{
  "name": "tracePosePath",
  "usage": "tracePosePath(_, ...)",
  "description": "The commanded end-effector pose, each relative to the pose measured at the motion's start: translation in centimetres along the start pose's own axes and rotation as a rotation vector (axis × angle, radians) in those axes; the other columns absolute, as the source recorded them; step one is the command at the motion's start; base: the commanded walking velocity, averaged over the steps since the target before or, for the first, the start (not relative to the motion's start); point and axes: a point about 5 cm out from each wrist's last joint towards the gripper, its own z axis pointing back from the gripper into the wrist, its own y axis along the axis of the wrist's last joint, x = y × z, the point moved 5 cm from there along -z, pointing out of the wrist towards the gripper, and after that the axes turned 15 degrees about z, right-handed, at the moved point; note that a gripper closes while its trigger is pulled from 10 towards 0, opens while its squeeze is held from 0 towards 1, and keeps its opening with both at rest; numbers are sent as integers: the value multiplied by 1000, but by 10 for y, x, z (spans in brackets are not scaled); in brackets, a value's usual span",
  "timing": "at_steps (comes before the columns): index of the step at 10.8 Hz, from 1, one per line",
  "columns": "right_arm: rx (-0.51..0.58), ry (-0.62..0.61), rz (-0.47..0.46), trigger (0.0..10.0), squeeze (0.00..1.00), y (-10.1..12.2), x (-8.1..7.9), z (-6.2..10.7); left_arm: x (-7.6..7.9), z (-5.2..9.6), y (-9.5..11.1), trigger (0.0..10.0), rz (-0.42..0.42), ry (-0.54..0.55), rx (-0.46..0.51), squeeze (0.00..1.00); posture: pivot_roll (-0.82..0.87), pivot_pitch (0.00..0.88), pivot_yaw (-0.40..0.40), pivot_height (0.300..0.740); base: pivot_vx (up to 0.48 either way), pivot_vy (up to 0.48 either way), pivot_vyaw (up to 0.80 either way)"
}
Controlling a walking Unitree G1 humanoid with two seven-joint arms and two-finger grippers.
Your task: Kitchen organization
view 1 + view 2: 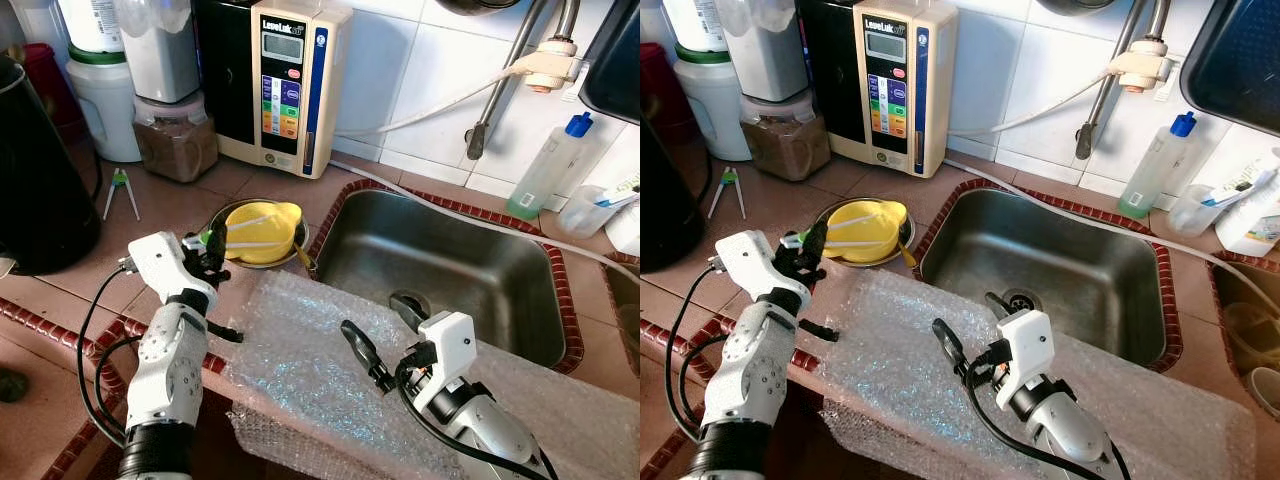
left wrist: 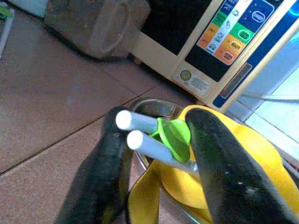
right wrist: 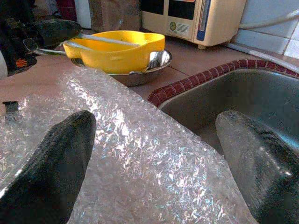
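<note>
Left gripper (image 1: 212, 243) is closed on a pair of white chopsticks (image 2: 149, 140) with a green joining piece, at the near-left rim of the steel bowl (image 1: 300, 236). A yellow dish (image 1: 262, 232) sits in that bowl, left of the sink (image 1: 440, 270). Right gripper (image 1: 385, 335) is spread wide, empty, over the bubble wrap (image 1: 300, 370) lying in front of the bowl.

Beyond the left gripper (image 2: 154, 154), the small green plastic tongs with white handles (image 2: 161, 140) hide part of the yellow plastic bowl (image 2: 261, 154), whose steel dish underneath barely shows. The cream water ioniser's (image 2: 224, 42) top is cut off. Under the right gripper (image 3: 154, 154), the crinkled clear bubble wrap sheet (image 3: 135, 154) hides the table edge.
</note>
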Motion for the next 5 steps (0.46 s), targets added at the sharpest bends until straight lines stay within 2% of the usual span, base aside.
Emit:
tracePosePath(1,4,-6,23,10000,0,1,5,0,4,-1,-1,0,7,-15,-5,0,52,0,-66,740,0,0,0)
tracePosePath(3,2,-4,30,10000,0,1,5,0,9,-1,5,0,-27,-42,18,0,54,0,-66,740,0,0,0)
tracePosePath(5,-1,-3,30,10000,0,0,5,0,11,-1,4,0,-9,-47,14,0,53,0,-66,740,0,0,0)
